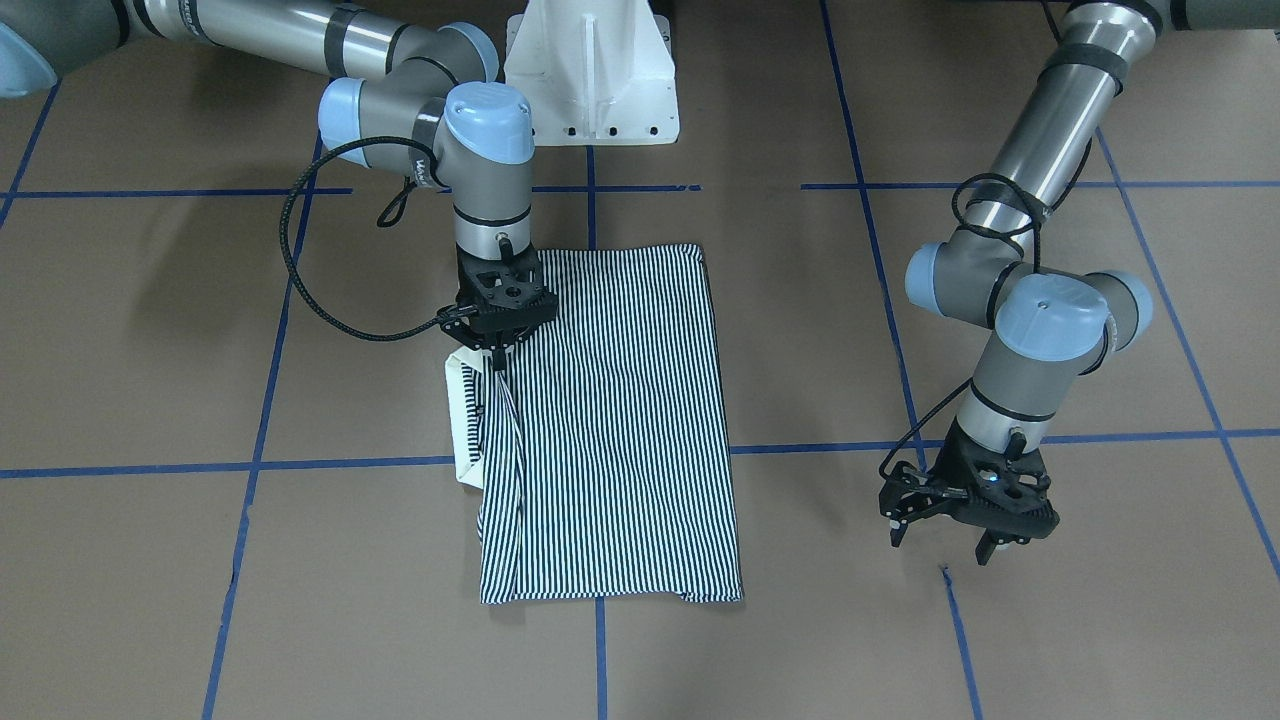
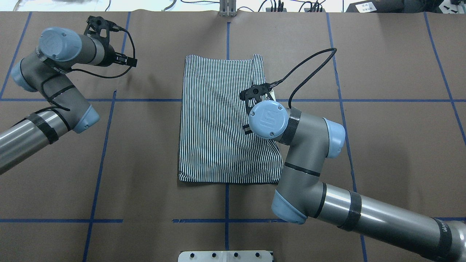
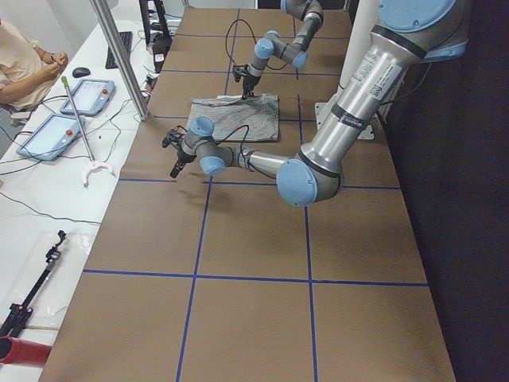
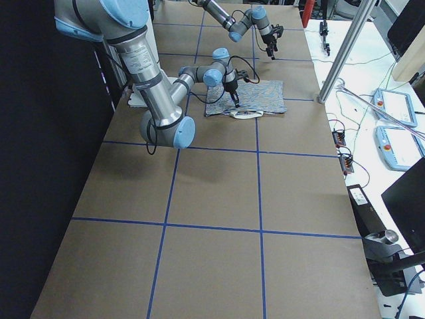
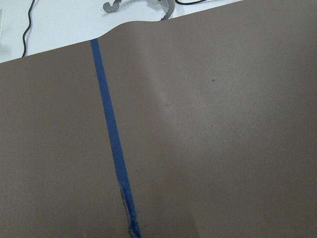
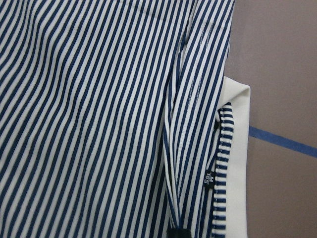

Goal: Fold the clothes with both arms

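We see a navy-and-white striped shirt (image 1: pixel 620 420) folded into a long rectangle at the middle of the brown desk (image 1: pixel 150 320). Its cream collar (image 1: pixel 462 420) pokes out past the long edge on the robot's right. The right fingers (image 1: pixel 497 358) are drawn narrow and pinch a thin raised ridge of striped cloth just beside that collar. The left fingers (image 1: pixel 987 547) are spread wide, holding nothing, and hover over bare desk well apart from the shirt. We judge the thin pinch to be the main risk: it may catch only the top layer, so a lift could peel that layer away and open the fold, or the cloth could slip free. With one side held and the other loose, a pull by the right arm (image 1: pixel 490 195) would likely skew the rectangle and drag the collar out of line. For room, bare desk crossed by blue tape lines (image 1: pixel 350 465) lies open along both long edges of the shirt. The white pedestal base (image 1: pixel 590 80) stands near the short edge on the robot's side. The left fingers sit near the desk's far edge, so we judge that the left arm (image 1: pixel 1040 150) has little room outward but a free path across to the shirt.
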Robot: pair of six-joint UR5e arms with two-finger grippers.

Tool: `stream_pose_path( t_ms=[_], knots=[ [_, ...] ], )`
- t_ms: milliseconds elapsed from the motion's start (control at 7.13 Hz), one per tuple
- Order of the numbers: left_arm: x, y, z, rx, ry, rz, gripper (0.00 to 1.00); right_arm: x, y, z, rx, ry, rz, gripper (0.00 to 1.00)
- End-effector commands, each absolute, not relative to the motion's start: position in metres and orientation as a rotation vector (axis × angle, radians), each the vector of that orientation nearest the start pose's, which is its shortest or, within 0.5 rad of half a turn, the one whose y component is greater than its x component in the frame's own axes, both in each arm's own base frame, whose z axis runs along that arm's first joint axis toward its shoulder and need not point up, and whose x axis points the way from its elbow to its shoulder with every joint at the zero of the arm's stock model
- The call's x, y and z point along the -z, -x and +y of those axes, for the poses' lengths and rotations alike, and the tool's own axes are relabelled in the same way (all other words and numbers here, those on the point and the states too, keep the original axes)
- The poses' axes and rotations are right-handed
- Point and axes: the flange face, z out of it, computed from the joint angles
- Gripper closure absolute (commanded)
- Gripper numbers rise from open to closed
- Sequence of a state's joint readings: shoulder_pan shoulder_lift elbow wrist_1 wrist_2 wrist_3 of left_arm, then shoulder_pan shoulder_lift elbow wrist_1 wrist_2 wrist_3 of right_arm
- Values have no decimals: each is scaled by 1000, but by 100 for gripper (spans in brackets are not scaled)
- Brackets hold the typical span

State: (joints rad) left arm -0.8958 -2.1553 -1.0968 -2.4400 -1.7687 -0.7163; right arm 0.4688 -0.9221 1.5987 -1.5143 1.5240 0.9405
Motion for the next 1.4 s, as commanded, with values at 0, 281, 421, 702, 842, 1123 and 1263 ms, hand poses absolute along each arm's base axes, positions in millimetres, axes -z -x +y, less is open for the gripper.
stream_pose_path(
  t_ms=[0,281,421,702,842,1123,1263],
  knots=[
    [-444,-387,-665,-55,-633,768,0,-280,547,-433,134,-419,-597,100],
    [-444,-387,-665,-54,-632,768,0,-308,521,-421,133,-413,-579,100],
    [-444,-387,-665,-54,-632,768,0,-311,523,-420,134,-411,-573,100],
    [-444,-389,-664,-56,-630,768,0,-313,527,-419,141,-410,-568,1],
    [-444,-390,-664,-58,-629,769,0,-305,524,-423,138,-415,-579,0],
    [-444,-390,-664,-58,-629,769,0,-276,517,-454,96,-439,-593,0],
    [-443,-390,-663,-59,-631,772,0,-269,532,-475,84,-424,-582,0]
  ],
)
